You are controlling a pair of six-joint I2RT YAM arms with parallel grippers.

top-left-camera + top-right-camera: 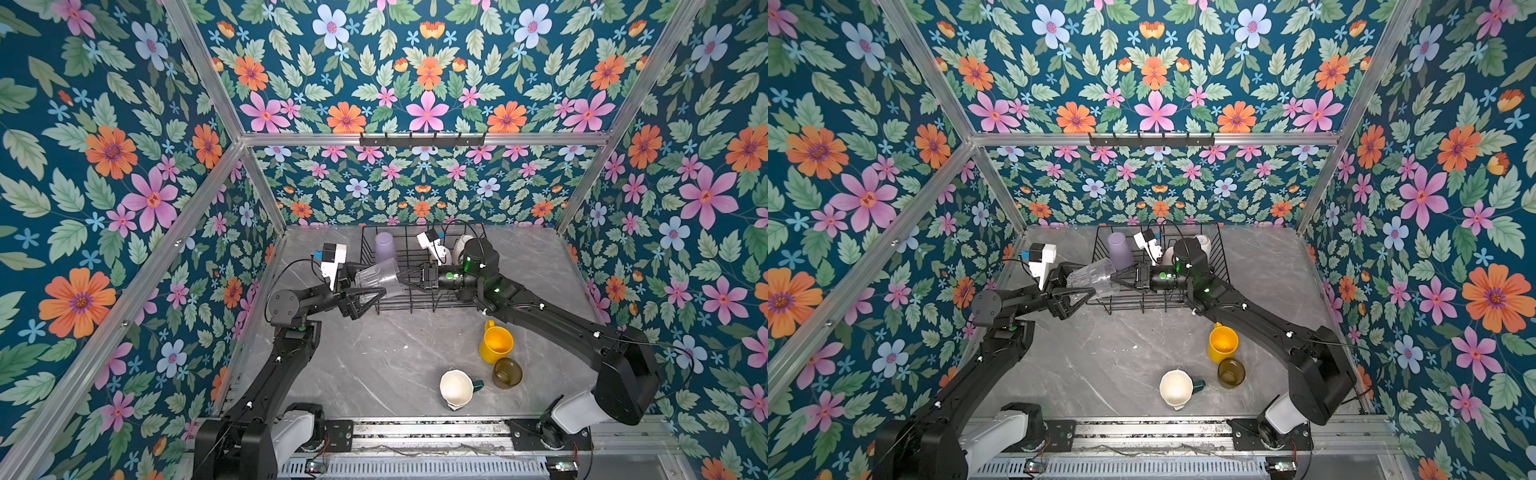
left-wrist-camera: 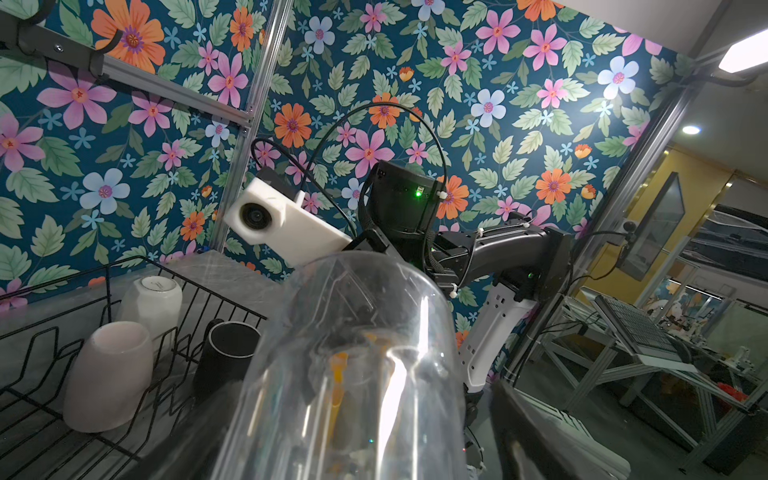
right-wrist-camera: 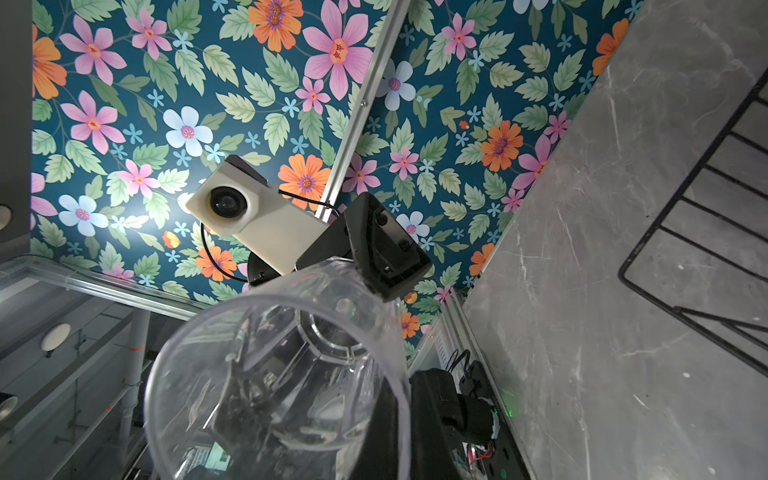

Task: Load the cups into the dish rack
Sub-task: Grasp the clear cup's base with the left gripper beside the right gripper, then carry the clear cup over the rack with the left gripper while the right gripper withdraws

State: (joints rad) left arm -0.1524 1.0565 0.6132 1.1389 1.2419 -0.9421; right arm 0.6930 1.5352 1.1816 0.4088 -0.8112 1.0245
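Clear glass (image 1: 380, 277) held on its side in the air by the near left corner of the black wire dish rack (image 1: 415, 305); probably light, stiff, slick and breakable, best gripped gently by the rim wall or round the body; right gripper (image 1: 402, 277) pinched closed on its rim; left gripper (image 1: 359, 286) with jaws spread either side of the base, not visibly pressing; lilac tumbler (image 1: 384, 246) sits upturned in the rack behind

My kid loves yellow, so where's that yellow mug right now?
In both top views the yellow mug stands on the table, right of centre, just behind the amber glass.
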